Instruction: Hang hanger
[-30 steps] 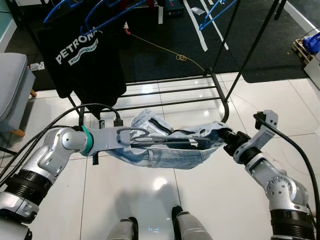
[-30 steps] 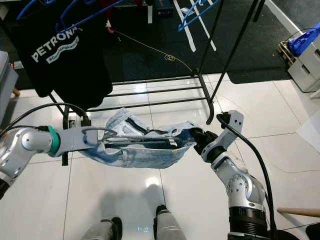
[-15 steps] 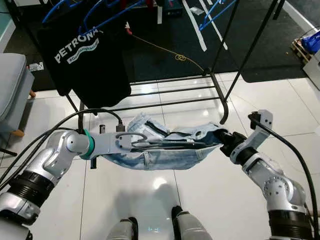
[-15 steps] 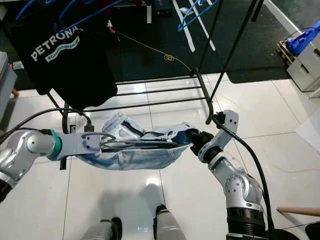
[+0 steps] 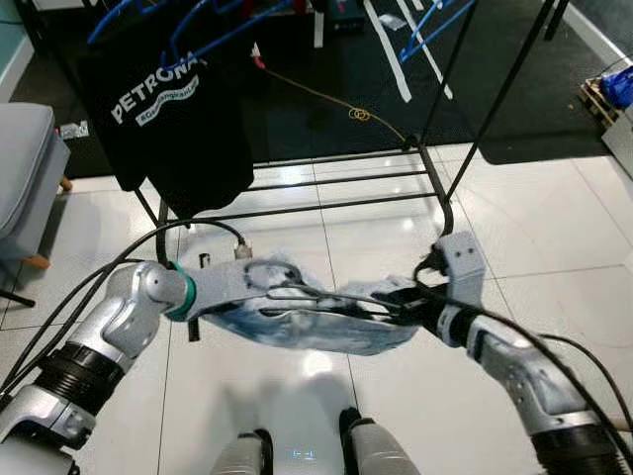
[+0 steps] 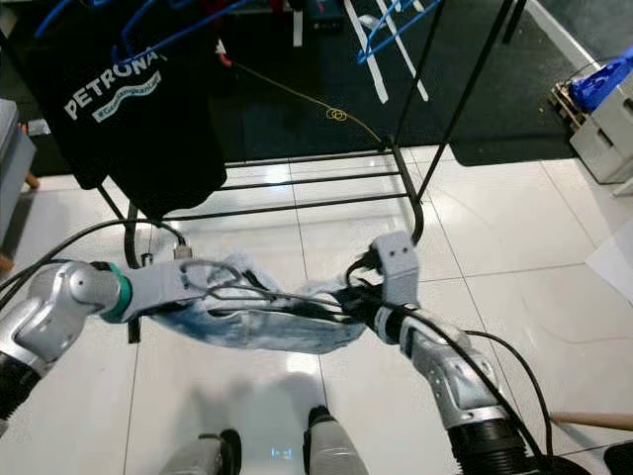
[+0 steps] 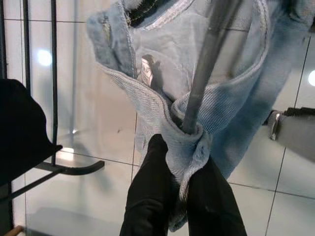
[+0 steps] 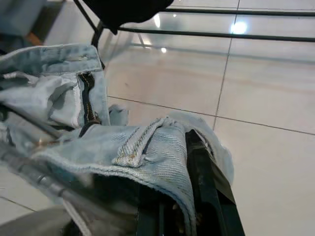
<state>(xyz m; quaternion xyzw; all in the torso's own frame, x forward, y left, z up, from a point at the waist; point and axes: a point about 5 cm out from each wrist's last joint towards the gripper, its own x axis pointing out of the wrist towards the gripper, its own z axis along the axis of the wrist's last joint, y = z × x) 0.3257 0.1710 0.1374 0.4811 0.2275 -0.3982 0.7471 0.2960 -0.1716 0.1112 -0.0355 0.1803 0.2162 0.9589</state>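
A light blue denim garment (image 5: 331, 332) hangs slack on a grey metal hanger (image 5: 336, 295), held low over the floor between my two arms. At the garment's left end, beside the hanger's hook (image 5: 269, 271), my left gripper (image 5: 259, 289) is shut. In the left wrist view its black fingers (image 7: 147, 196) pinch a denim fold (image 7: 184, 142) wrapped round the hanger's bar (image 7: 204, 64). My right gripper (image 5: 401, 302) is shut on the garment's right end. There the waistband (image 8: 147, 147) drapes over its fingers (image 8: 209, 182).
A black clothes rack (image 5: 336, 203) stands just ahead, carrying a black printed T-shirt (image 5: 168, 109) and blue hangers (image 5: 425, 20). A grey seat (image 5: 25, 168) is at the left, boxes (image 5: 618, 89) at the far right. My feet (image 5: 307, 450) stand on glossy white tiles.
My right arm has swung in to the left, closer to the left gripper. The denim, earlier stretched between the grippers, now sags bunched. The left gripper keeps its hold.
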